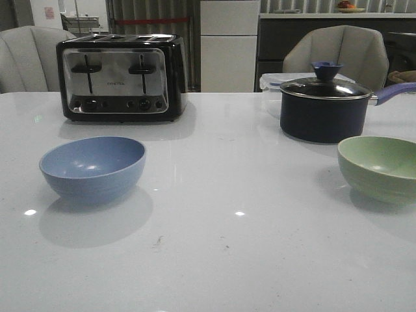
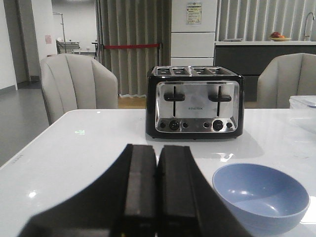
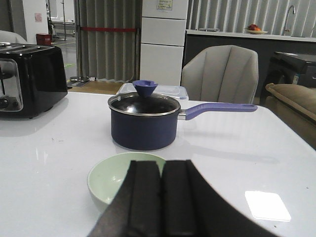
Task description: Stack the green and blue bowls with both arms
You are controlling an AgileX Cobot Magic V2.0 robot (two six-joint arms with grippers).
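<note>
The dusty blue bowl [image 1: 93, 168] stands upright and empty on the white table at the left; it also shows in the left wrist view [image 2: 260, 196]. The pale green bowl [image 1: 380, 168] stands upright at the right edge; it also shows in the right wrist view [image 3: 112, 181], partly hidden behind the fingers. My left gripper [image 2: 158, 150] is shut and empty, held back from the blue bowl and to one side of it. My right gripper [image 3: 161, 165] is shut and empty, held well back from the green bowl and high above the table. Neither arm shows in the front view.
A black and chrome toaster [image 1: 121, 77] stands at the back left. A dark lidded saucepan [image 1: 323, 109] with a blue knob and handle stands behind the green bowl, with a clear plastic box [image 1: 272, 82] behind it. Chairs stand beyond the table's far edge.
</note>
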